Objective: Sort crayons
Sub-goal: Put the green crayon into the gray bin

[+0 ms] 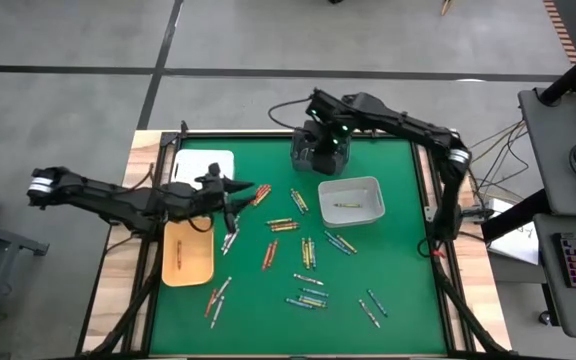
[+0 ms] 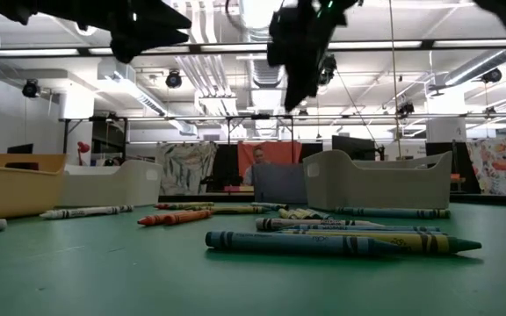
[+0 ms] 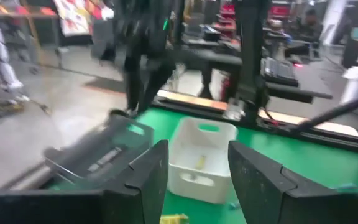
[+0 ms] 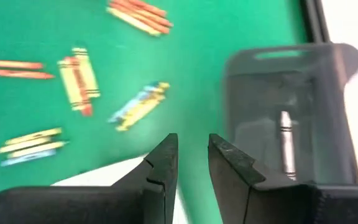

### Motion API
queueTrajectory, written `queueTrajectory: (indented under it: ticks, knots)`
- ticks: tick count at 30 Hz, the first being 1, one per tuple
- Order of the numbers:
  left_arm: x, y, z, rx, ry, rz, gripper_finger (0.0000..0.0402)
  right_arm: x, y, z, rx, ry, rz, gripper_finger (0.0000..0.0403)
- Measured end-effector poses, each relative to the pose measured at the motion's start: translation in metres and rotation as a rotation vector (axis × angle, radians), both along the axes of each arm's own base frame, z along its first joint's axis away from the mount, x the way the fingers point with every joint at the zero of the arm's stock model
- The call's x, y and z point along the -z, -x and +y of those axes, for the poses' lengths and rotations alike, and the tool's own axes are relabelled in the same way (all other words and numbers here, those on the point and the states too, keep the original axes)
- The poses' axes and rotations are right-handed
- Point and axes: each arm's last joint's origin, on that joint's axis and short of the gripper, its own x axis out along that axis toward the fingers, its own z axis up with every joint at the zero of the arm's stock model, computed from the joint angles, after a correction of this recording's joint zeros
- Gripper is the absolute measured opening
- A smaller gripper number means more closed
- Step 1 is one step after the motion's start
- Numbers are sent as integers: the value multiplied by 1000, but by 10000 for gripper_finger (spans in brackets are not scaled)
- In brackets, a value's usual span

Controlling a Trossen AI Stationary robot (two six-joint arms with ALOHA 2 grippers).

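Observation:
Many crayons (image 1: pixel 308 252) lie loose on the green mat (image 1: pixel 398 280), flat on their sides, seen close in the low view (image 2: pixel 323 241) and in the right wrist view (image 4: pixel 76 81). My right gripper (image 4: pixel 192 146) hangs high at the table's far side beside the dark grey bin (image 1: pixel 333 158), pointing steeply down, open and empty. A grey-white crayon (image 4: pixel 284 143) lies in that bin (image 4: pixel 316 112). My left gripper (image 3: pixel 197 155) is over the mat's left part (image 1: pixel 248 189), level, open and empty, facing the white bin (image 3: pixel 197 165).
The white bin (image 1: pixel 351 200) right of centre holds a yellow crayon (image 1: pixel 345 205). A tan tray (image 1: pixel 188 252) with one crayon lies near the left edge, with a white tray (image 1: pixel 205 165) behind it. Cables and desks stand beyond the table's right edge.

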Motion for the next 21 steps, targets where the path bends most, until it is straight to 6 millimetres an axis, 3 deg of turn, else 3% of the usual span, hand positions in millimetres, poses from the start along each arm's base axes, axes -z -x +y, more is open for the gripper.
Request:
queueTrajectory:
  ticks: [3,9,14,21]
  knots:
    - [7,-8,-1,0,41,31,151,-13,11,29,-33,-3,-24,79]
    - [14,-27,-4,25,53,125,151,-21,33,83,-70,-17,-105,79]
    - [18,-46,-7,47,1,294,151,-13,48,118,-103,-38,-185,79]
    - [33,-73,-7,121,-124,522,151,10,63,149,-145,6,-319,79]
